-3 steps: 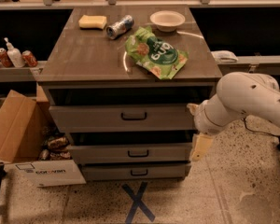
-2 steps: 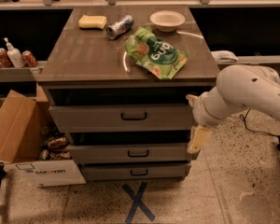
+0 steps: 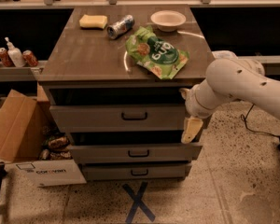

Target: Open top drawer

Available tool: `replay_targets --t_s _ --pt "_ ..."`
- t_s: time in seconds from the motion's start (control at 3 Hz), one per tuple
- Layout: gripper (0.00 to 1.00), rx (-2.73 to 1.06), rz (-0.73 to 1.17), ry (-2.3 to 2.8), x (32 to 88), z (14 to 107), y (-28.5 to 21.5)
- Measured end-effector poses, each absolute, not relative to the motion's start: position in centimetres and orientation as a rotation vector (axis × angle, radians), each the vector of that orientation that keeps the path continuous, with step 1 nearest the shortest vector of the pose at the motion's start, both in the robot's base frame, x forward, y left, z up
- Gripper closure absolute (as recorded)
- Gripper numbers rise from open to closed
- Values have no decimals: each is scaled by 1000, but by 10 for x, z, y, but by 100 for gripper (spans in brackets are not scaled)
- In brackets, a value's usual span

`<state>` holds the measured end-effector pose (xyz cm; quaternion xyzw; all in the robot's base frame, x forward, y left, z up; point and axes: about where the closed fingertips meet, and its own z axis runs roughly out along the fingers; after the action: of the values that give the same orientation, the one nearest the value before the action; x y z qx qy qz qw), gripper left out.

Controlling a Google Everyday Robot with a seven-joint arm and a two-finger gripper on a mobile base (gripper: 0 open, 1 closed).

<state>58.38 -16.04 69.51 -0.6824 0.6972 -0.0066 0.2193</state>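
The top drawer (image 3: 107, 118) is the widest grey-brown front under the cabinet top, with a small dark bar handle (image 3: 134, 116) at its centre. It stands a little way out, with a dark gap above its front panel. My gripper (image 3: 190, 127) is at the end of the white arm (image 3: 238, 85), at the right end of the top drawer's front, well right of the handle. Whether it touches the drawer is unclear.
Two narrower drawers (image 3: 137, 152) sit below, also slightly out. On the cabinet top (image 3: 79, 55) lie a green chip bag (image 3: 156, 52), a can (image 3: 120, 26), a yellow sponge (image 3: 93, 21) and a white bowl (image 3: 168, 19). A cardboard box (image 3: 18, 134) stands at the left. A blue X (image 3: 137, 202) marks the floor.
The arm and gripper have shifted slightly left and up, closer to the right end of the top drawer's front. The drawers have not visibly moved.
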Motion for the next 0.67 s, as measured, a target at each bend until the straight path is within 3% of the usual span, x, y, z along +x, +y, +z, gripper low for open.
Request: replay_targets --t_s 0.33,0.67 --pt "0 -1908 66 1940 598 658 -153" --pt "19 -1920 140 1956 597 626 -145"
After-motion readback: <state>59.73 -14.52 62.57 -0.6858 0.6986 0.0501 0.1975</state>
